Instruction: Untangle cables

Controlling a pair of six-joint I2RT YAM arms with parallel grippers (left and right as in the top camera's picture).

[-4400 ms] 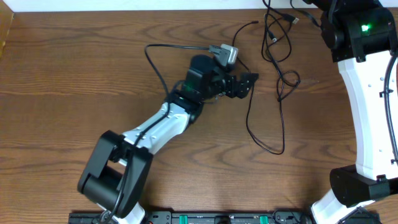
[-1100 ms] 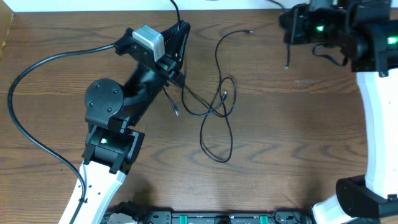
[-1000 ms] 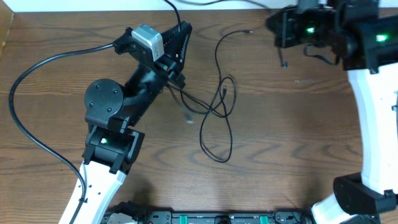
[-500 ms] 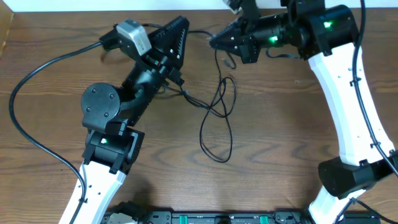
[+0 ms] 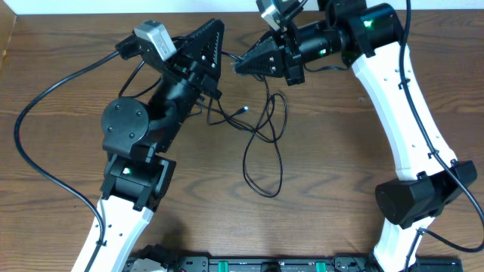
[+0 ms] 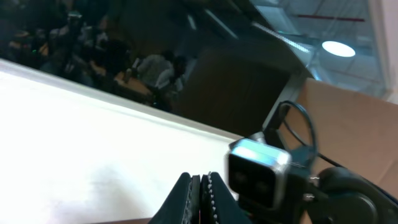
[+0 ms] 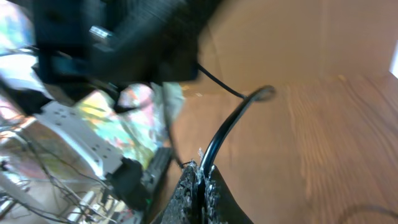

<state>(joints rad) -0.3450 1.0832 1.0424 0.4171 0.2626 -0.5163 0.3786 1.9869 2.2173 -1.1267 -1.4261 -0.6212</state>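
wrist view alone shows right gripper pinching cable.

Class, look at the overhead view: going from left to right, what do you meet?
thick black arm cable → left wrist camera → left tool → right tool → right arm's white link

No text, label, brand, number or sign can be read in any of the views. The grey camera housing seen from the left wrist and the white arm links seen from overhead are shown without legible marking.
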